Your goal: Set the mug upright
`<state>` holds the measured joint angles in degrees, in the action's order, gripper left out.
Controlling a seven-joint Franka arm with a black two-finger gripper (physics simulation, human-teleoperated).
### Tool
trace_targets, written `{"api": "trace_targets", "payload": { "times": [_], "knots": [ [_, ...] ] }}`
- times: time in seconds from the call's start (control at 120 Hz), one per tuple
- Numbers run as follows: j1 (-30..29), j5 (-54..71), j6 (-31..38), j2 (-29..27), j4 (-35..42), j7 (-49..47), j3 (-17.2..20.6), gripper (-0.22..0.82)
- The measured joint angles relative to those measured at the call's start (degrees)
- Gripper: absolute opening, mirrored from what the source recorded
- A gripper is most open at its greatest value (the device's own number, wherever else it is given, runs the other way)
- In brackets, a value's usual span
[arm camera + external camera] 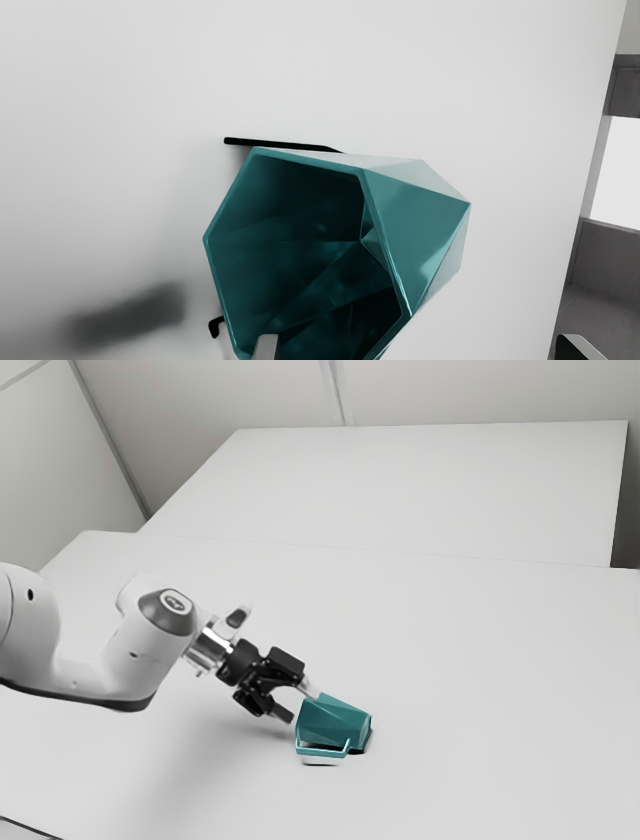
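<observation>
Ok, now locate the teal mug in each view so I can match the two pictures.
Exterior view: the teal mug lies on its side just below the picture's centre, at the gripper's fingertips.
Wrist view: the teal mug has its open mouth toward the camera, with one fingertip overlapping that mouth.
Shared landmark: the gripper's fingertips, close to the mug's mouth in both.

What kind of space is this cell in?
Looks like a bare simulated test room, not a kitchen or workshop: plain pale walls, a smooth light-grey table, and a white jointed robot arm beside a teal faceted mug lying on its side.
</observation>
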<state>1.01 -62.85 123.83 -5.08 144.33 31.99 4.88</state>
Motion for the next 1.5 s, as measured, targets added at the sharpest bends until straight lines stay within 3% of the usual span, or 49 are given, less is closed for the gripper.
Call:
{"api": "trace_targets", "payload": {
  "times": [0.467,0.533,0.708,0.817,0.975,1.2,1.342,1.5],
  "knots": [
    [0.3,-7.5,4.2,2.0,-1.2,3.7,6.5,0.59],
    [0.4,-7.8,4.5,2.2,-1.3,4.1,6.7,0.51],
    [0.0,-8.1,5.0,2.2,-1.4,4.8,6.8,0.15],
    [-0.1,-8.1,5.2,2.1,-1.4,5.2,6.8,0.00],
    [0.0,-7.9,5.0,1.5,-1.9,5.9,6.8,-0.11],
    [0.0,-6.9,4.7,0.3,-3.0,6.6,7.4,-0.15],
    [0.1,0.3,3.8,-2.1,-7.2,6.3,7.5,-0.16],
    [-0.1,27.8,2.0,-4.2,-16.0,2.1,5.2,-0.17]
  ]
}}
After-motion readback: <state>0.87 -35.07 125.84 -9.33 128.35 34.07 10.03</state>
